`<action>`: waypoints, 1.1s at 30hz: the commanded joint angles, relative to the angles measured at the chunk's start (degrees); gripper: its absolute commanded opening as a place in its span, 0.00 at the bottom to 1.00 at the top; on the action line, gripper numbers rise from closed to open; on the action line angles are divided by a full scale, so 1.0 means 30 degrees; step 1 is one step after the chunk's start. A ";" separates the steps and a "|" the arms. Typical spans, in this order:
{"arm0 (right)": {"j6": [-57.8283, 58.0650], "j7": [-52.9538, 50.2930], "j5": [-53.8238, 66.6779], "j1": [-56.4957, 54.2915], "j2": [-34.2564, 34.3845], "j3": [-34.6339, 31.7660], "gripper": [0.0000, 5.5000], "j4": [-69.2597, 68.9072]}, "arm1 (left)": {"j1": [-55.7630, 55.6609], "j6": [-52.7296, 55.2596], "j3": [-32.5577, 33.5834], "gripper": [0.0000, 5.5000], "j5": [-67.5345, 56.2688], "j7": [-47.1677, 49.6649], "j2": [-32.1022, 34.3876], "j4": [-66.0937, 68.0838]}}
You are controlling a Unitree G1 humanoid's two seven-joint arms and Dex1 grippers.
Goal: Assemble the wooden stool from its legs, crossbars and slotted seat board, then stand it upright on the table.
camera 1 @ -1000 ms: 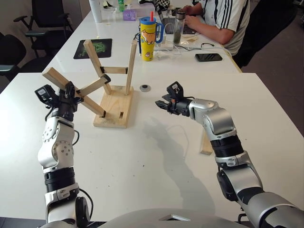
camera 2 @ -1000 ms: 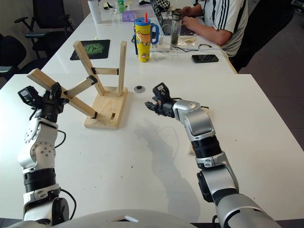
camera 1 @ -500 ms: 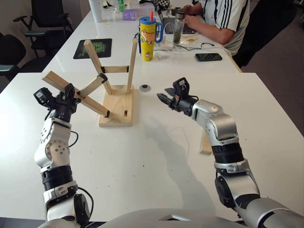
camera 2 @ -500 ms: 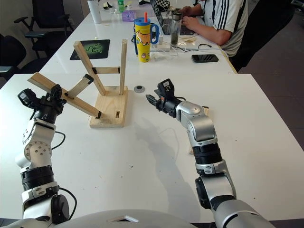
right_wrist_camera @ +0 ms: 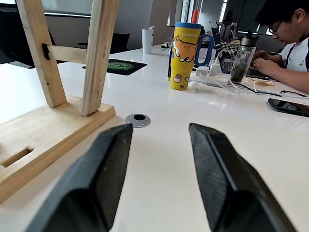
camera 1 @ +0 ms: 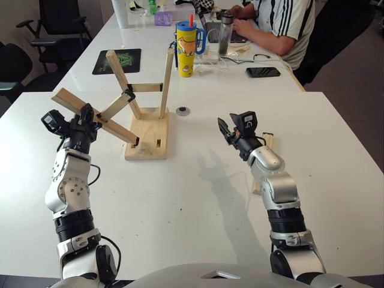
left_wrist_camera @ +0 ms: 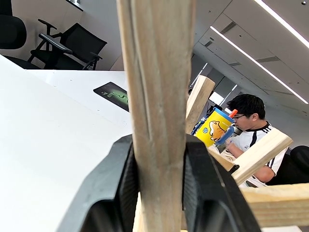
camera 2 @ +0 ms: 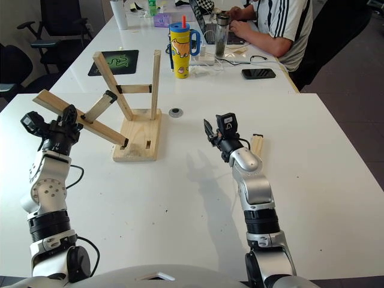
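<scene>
Seating the slanted pale wooden leg [camera 1: 117, 132]
Left of the flat pale wooden slotted seat board [camera 1: 149, 147], our left gripper [camera 1: 84, 123] clamps the leg, its foot meeting the board; we should straighten it over its slot before pressing. Right of the board, our right gripper [camera 1: 231, 133] hangs open, empty.

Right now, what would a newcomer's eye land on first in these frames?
The half-built stool on the left of the white table: two legs stand on the seat board, joined by a crossbar. The left gripper is shut on a third leg, slanted with its lower end at the board. The right gripper hangs open to the right, a loose leg lying beside that arm.
</scene>
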 commanded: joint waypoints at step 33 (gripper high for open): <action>-0.0178 -0.0608 -0.0389 0.0430 0.0016 0.0169 0.39 -0.0281 | 0.4033 -0.2538 -0.5309 0.18 0.8532 0.2578 -0.1861 -0.2261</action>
